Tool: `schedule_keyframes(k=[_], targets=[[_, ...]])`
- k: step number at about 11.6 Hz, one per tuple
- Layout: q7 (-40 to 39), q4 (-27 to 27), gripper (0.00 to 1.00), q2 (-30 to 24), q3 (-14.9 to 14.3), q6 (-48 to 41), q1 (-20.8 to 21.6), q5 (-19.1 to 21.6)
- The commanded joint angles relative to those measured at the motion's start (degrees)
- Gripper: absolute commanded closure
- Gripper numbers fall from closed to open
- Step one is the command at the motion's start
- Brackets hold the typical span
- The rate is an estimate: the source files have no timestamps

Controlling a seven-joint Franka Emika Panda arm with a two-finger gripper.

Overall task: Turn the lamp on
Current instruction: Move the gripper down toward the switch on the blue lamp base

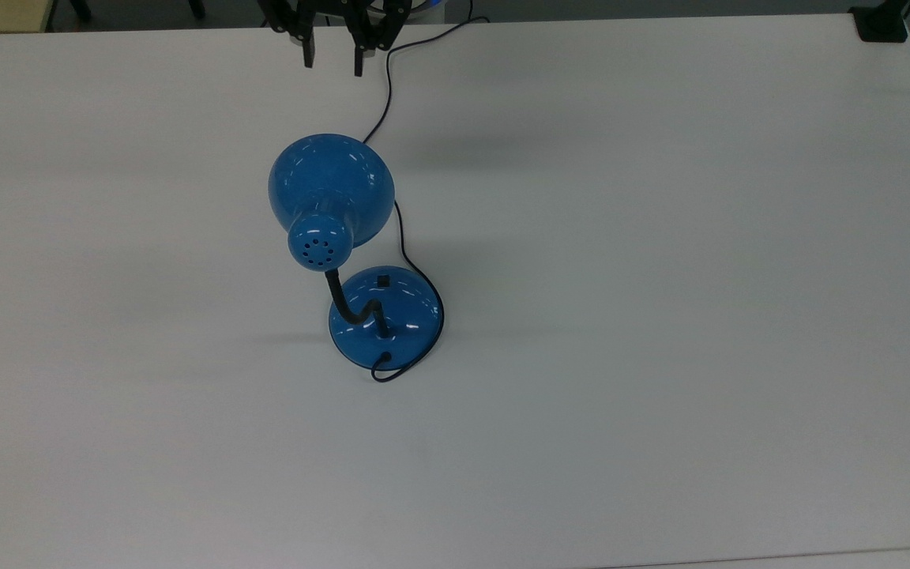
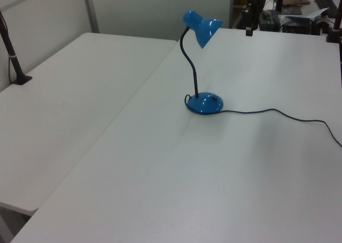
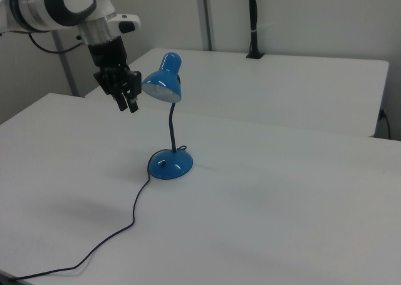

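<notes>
Top view: gripper (image 1: pixel 333 62) hangs at the table's (image 1: pixel 660 316) far edge, beyond the lamp's (image 1: pixel 332 190) dome shade. Its two black fingers stand a little apart with a clear gap between the tips; nothing is held and nothing touched. The arm above the fingers is cut off by the picture's upper edge.

The lamp stands upright near mid-table. Its round blue base (image 1: pixel 386 316) sits on the side of the shade away from the gripper, and the black bendy neck (image 1: pixel 348 304) curves up from it. A small black switch (image 1: pixel 383 280) sits on the base's top, on the side toward the gripper. The black cord (image 1: pixel 400 229) loops round the base and runs off past the gripper.

Right view: gripper (image 3: pixel 128 102) is level with the shade (image 3: pixel 162 84), just beside its rim, apart from it.

Left view: gripper (image 2: pixel 248 28) is small and dark against the clutter behind; its fingers are hard to separate there.
</notes>
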Motion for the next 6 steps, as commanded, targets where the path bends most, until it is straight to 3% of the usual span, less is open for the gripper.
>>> schedule_keyframes(k=[1,3,6], targets=[[-1.86,-0.32,0.89,-0.47,-0.11,-1.30,-0.31,1.97],[-1.86,-0.50,0.91,-0.12,-0.11,-0.95,-0.22,2.24],[-1.95,-6.19,0.93,-0.82,-0.02,4.40,-0.22,2.24]])
